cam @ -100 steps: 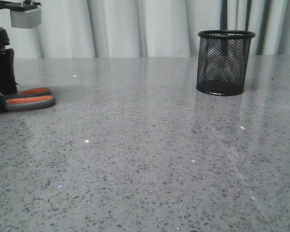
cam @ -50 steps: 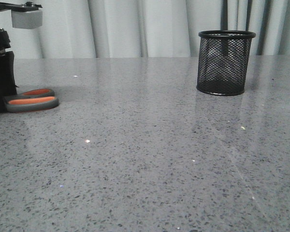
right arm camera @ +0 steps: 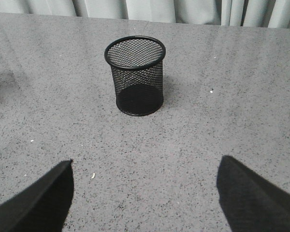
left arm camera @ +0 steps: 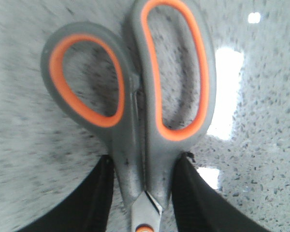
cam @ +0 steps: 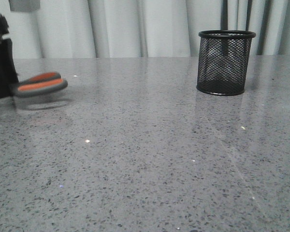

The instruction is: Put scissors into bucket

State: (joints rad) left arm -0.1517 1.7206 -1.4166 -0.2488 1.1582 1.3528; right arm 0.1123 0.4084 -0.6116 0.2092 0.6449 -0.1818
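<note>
The scissors (cam: 41,83), grey handles lined with orange, hang in the air at the far left of the front view, their shadow on the table below. My left gripper (cam: 8,87) is shut on them; in the left wrist view the black fingers (left arm camera: 99,193) clamp the scissors (left arm camera: 135,96) just below the finger loops, the blades hidden. The bucket (cam: 226,63), a black wire-mesh cup, stands upright at the back right, empty. In the right wrist view the bucket (right arm camera: 135,75) is well ahead of my right gripper (right arm camera: 145,186), which is open and empty above the table.
The grey speckled table (cam: 145,154) stretches between scissors and bucket. Pale curtains (cam: 135,26) hang behind the table's far edge.
My left gripper has lifted the scissors off the table and carried them slightly right. The bucket has not moved.
</note>
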